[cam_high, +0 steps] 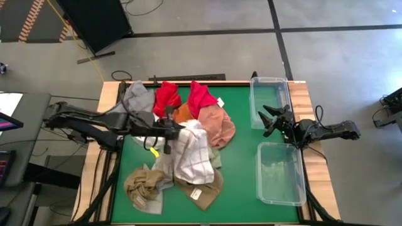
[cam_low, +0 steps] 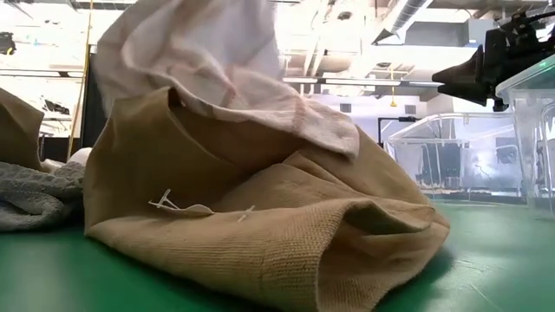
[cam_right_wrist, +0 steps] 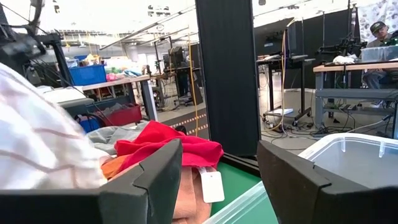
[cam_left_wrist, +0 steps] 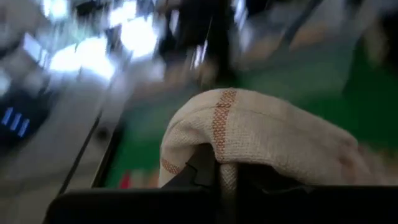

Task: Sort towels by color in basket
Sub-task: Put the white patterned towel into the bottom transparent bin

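A heap of towels lies on the green table: grey (cam_high: 135, 97), two red (cam_high: 166, 97) (cam_high: 201, 95), orange (cam_high: 182, 113), pink (cam_high: 218, 127), tan-brown (cam_high: 202, 188) and olive-tan (cam_high: 141, 185). My left gripper (cam_high: 168, 143) is over the heap's middle, shut on the white-checked towel (cam_high: 190, 149), which rises above the tan-brown towel (cam_low: 260, 225) in the low view. My right gripper (cam_high: 269, 120) hovers open between two clear bins, touching nothing; its fingers (cam_right_wrist: 149, 180) point toward the heap. My left gripper holds the white-checked towel by a bunched fold with a red stripe (cam_left_wrist: 219, 127). The cloth drapes over the fingers and hides where they meet it. The held part is raised; the rest (cam_low: 217, 61) hangs down onto the tan-brown towel.
Two clear plastic bins stand at the table's right side, one far (cam_high: 270, 100) and one near (cam_high: 281, 172). Bare green table (cam_high: 242, 182) lies between heap and bins. A person sits at a desk (cam_right_wrist: 376, 31) in the room beyond.
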